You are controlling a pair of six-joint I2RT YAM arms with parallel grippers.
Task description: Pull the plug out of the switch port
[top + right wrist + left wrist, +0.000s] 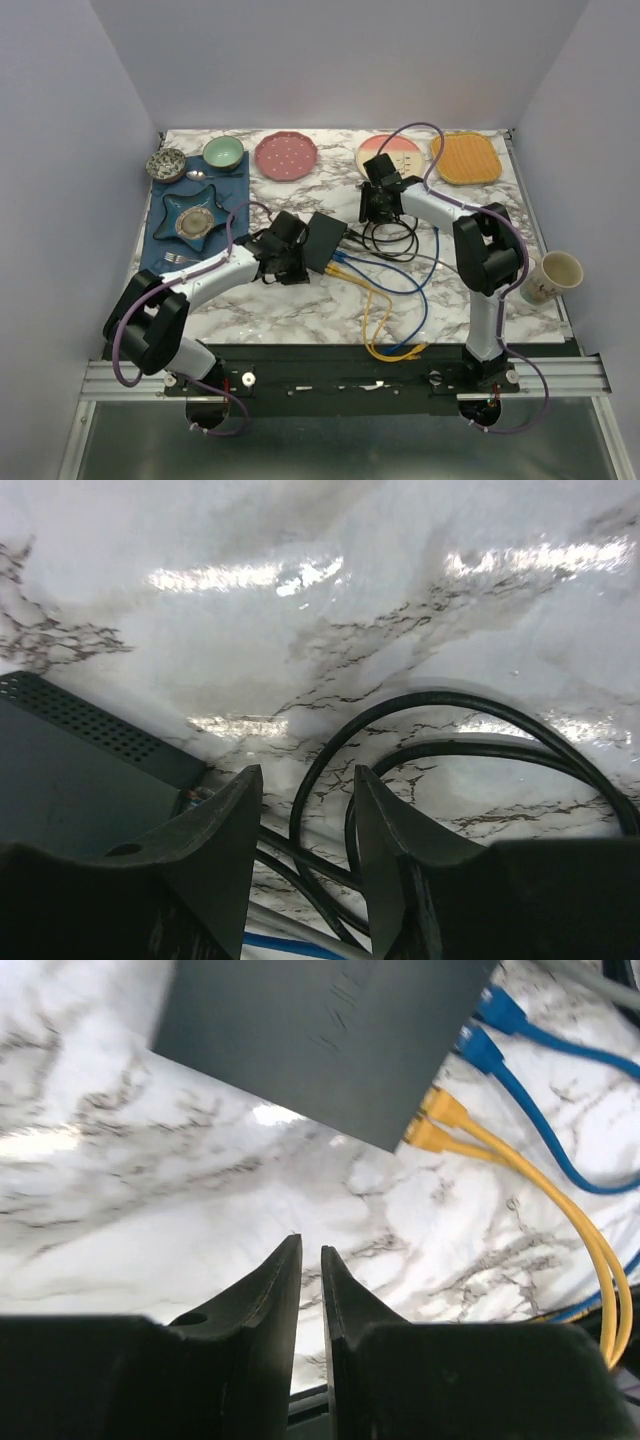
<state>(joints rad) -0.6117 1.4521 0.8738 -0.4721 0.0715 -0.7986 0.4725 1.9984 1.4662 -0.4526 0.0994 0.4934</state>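
While no plug is gripped, left jaws hover nearly closed, right jaws spread, both empty; a yellow plug [442, 1108] ahead at the switch [320, 1040] likely needs pinching next.

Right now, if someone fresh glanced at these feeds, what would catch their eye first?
The black switch sits mid-table, with bright yellow cables and blue cables fanning from one edge toward the near side. The arms flank it: the left gripper is narrowly open and empty just short of its corner, and the right gripper is open above black cable loops. Colourful dishes line the far edge.
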